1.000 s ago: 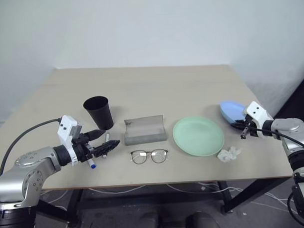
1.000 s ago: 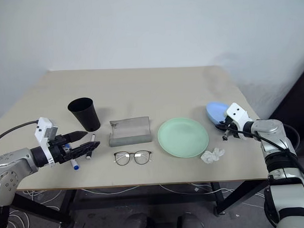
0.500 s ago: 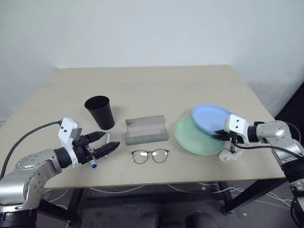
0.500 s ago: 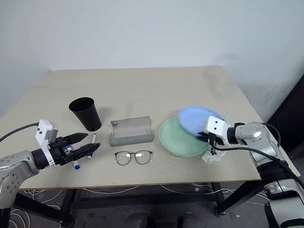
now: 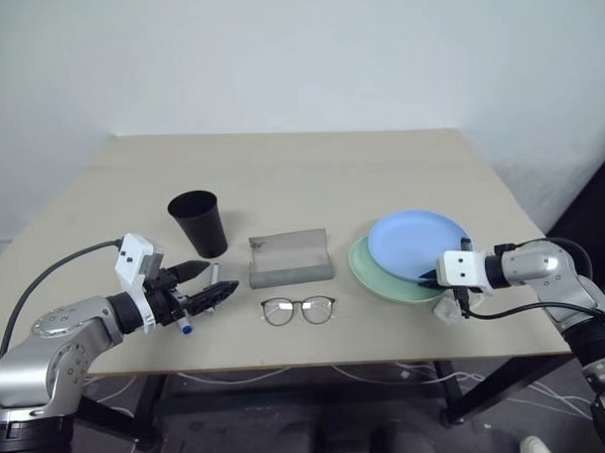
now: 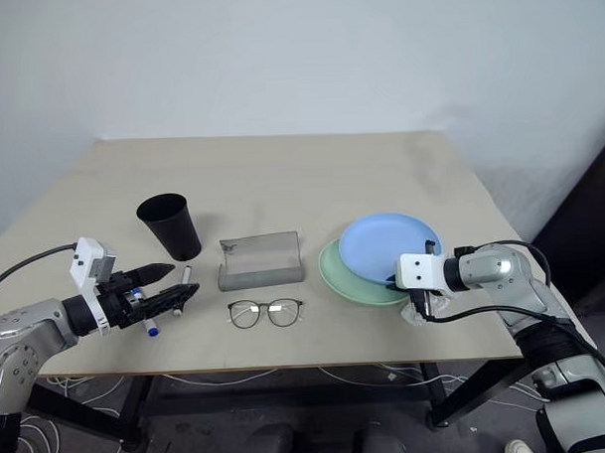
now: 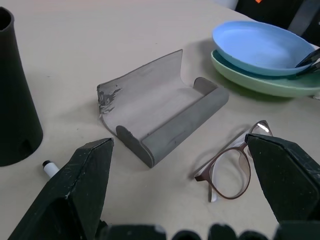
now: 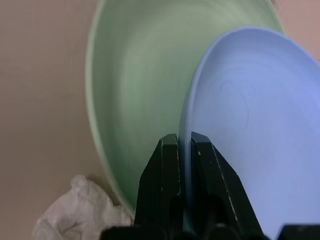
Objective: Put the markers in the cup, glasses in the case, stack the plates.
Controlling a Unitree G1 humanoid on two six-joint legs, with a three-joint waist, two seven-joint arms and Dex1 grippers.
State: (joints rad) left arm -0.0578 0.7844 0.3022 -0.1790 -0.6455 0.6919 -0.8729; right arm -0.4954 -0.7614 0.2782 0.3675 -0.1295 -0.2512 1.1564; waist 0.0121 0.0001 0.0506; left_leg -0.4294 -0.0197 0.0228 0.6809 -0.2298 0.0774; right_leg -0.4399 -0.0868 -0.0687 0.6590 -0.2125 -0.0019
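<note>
While the light blue plate (image 5: pixel 419 244) sits tilted on top of the pale green plate (image 5: pixel 382 274), offset toward the far right so that a crescent of green shows at the near left, the right gripper (image 8: pixel 184 145) has its two black fingers pinched tight on the blue plate's near rim. A crumpled white tissue (image 5: pixel 448 309) lies just beside the green plate's near edge, under that gripper.

To the left of the plates, the grey case (image 5: pixel 291 259) lies open on the tan table (image 5: pixel 281 178), its lid raised at the back. The glasses (image 5: pixel 298 308) rest folded just in front of the case, near the table's front edge.

Farther left, the black cup (image 5: pixel 199 222) stands upright and apart from the case. The markers (image 5: pixel 189 312) lie beside it, partly hidden behind the left gripper (image 5: pixel 210 281), whose fingers are spread wide with nothing between them as it hovers just above the table, pointing toward the case and glasses.
</note>
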